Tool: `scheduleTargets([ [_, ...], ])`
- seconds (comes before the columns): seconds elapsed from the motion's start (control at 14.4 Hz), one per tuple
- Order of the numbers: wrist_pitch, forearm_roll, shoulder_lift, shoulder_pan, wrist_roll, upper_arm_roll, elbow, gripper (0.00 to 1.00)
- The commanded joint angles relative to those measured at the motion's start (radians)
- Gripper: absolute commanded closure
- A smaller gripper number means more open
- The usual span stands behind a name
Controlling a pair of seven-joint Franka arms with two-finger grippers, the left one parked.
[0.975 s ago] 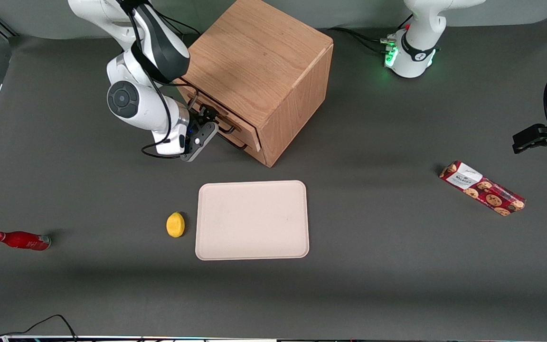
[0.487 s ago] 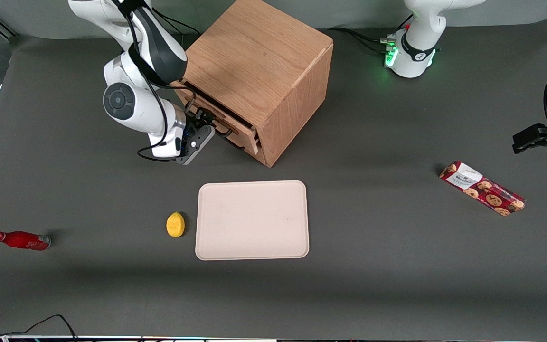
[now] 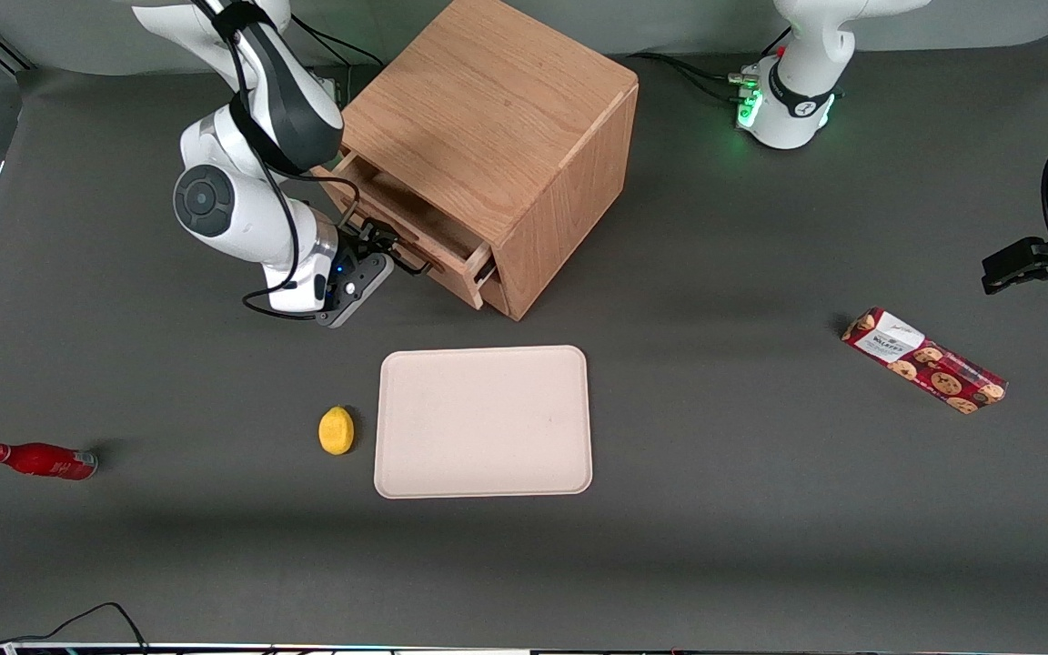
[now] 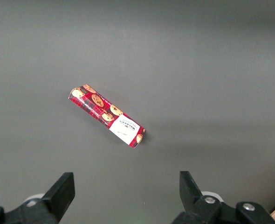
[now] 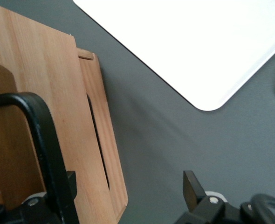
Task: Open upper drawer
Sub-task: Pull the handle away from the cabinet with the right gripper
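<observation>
The gripper (image 3: 381, 256) sits right in front of the upper drawer (image 3: 408, 216), and its jaws stand apart, not clamped on anything. In the right wrist view the long black handle (image 5: 43, 149) runs between the two fingers and lies close against one finger (image 5: 70, 181), while the other finger (image 5: 191, 185) is well clear of it. My reading is that the bar is hooked rather than pinched, so a pull away from the cabinet (image 3: 497, 109) carries the drawer along without any squeeze.

Just past the jaws, the upper drawer stands partly out of the cabinet: its front panel is away from the cabinet face and a strip of the shallow wooden box shows open from above. It looks less than fully drawn, so the task seems well begun but not finished. The wrist is tilted so that the fingers reach down at the bar from above, which keeps the arm's body clear of the drawer's path.

Farther out, nearer to the front camera than the jaws, a pale tray (image 3: 484, 473) lies flat on the table, with a yellow lemon (image 3: 336, 429) just beside it. A red bottle (image 3: 37, 460) lies on its side well apart, at the working arm's end. A red biscuit packet (image 3: 922, 360) lies toward the parked arm's end.
</observation>
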Motion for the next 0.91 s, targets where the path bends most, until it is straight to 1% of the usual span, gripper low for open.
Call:
scheduleTargets([
  [0.0, 0.008, -0.047, 0.019, -0.002, -0.020, -0.025, 0.008, 0.00],
  [0.14, 0.008, -0.049, 0.030, -0.002, -0.020, -0.046, 0.021, 0.00],
  [0.28, 0.008, -0.082, 0.044, -0.002, -0.020, -0.060, 0.036, 0.00],
  [0.35, 0.008, -0.087, 0.050, -0.002, -0.020, -0.063, 0.042, 0.00],
  [0.77, 0.008, -0.092, 0.094, -0.004, -0.020, -0.095, 0.097, 0.00],
  [0.84, 0.008, -0.104, 0.102, -0.004, -0.018, -0.114, 0.110, 0.00],
])
